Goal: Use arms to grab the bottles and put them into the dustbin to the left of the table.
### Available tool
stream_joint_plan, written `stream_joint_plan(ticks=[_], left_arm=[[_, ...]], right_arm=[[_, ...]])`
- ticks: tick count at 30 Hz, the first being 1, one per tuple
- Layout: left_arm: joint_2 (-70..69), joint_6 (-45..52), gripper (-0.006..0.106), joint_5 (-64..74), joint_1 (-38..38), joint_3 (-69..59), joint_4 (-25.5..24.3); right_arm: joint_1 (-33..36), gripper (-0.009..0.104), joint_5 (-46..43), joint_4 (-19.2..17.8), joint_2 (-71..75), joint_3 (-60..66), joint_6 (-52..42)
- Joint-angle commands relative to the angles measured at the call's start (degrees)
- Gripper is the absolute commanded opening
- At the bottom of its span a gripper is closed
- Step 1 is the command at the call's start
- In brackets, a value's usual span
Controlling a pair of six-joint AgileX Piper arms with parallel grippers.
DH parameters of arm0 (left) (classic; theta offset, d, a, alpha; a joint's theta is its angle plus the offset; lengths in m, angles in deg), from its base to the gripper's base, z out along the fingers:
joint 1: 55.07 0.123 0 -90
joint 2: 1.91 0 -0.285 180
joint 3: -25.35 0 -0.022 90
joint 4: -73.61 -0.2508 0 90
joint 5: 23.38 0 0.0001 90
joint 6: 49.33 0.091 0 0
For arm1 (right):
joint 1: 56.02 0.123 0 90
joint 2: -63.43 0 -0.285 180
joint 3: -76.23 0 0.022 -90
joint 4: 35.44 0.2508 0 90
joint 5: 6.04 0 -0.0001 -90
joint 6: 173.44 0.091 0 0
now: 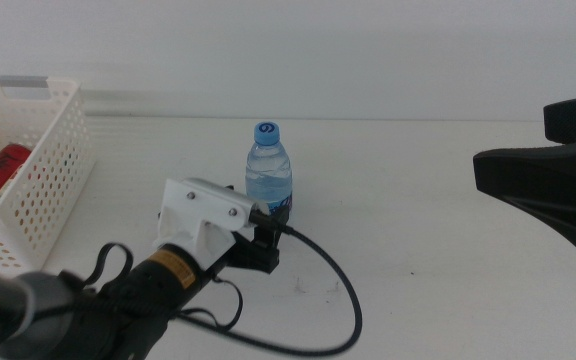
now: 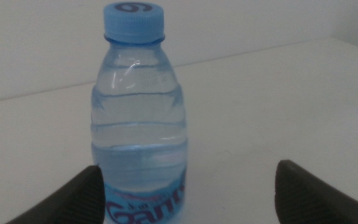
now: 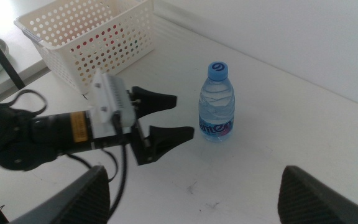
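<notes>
The left gripper (image 1: 268, 240) is at work, low over the desk (image 1: 418, 230) with its jaws spread wide and empty, pointed at the water bottle (image 1: 269, 172). The bottle stands upright near the middle of the desk, just beyond the jaw tips and not yet between them; in the left wrist view it sits off to one side of the gap, close to one jaw. The basket (image 1: 53, 190) stands at the desk's left edge with a red can (image 1: 0, 172) already inside. The right gripper (image 3: 191, 193) waits off to the right, its jaws also wide and empty. The step in hand looks like the approach to the bottle. The next move calls for centring the gap on the bottle, sliding forward around its body, then closing.
</notes>
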Motion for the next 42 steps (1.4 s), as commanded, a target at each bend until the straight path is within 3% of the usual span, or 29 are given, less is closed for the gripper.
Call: stream_joint_plan(ticks=[1, 9, 28, 31, 36, 39, 42], left_arm=[[2.4, -0.9, 0.094, -1.2, 1.8, 2.3, -2.3], [9.7, -5.2, 0.094, -1.2, 8.0, 10.9, -11.6], [26.3, -5.4, 0.091, -1.0, 8.8, 27.5, -11.8], [26.7, -5.4, 0.077, -0.6, 8.8, 27.3, -12.0], [19.5, -9.3, 0.026, 2.8, 9.9, 22.8, -15.2], [10.9, -12.9, 0.002, 12.8, 9.9, 19.9, -16.4], [0.4, -16.5, -0.002, 28.6, 9.8, 19.4, -22.0]], right_arm=[[0.0, 0.093, -0.3, -0.1, 0.2, -0.3, -0.2], [0.0, 0.093, -0.3, -0.1, 0.2, -0.3, -0.2], [0.0, 0.093, -0.3, -0.1, 0.2, -0.3, -0.2], [0.0, 0.093, -0.3, -0.1, 0.2, -0.3, -0.2], [0.0, 0.093, -0.3, -0.1, 0.2, -0.3, -0.2], [0.0, 0.093, -0.3, -0.1, 0.2, -0.3, -0.2], [0.0, 0.093, -0.3, -0.1, 0.2, -0.3, -0.2]])
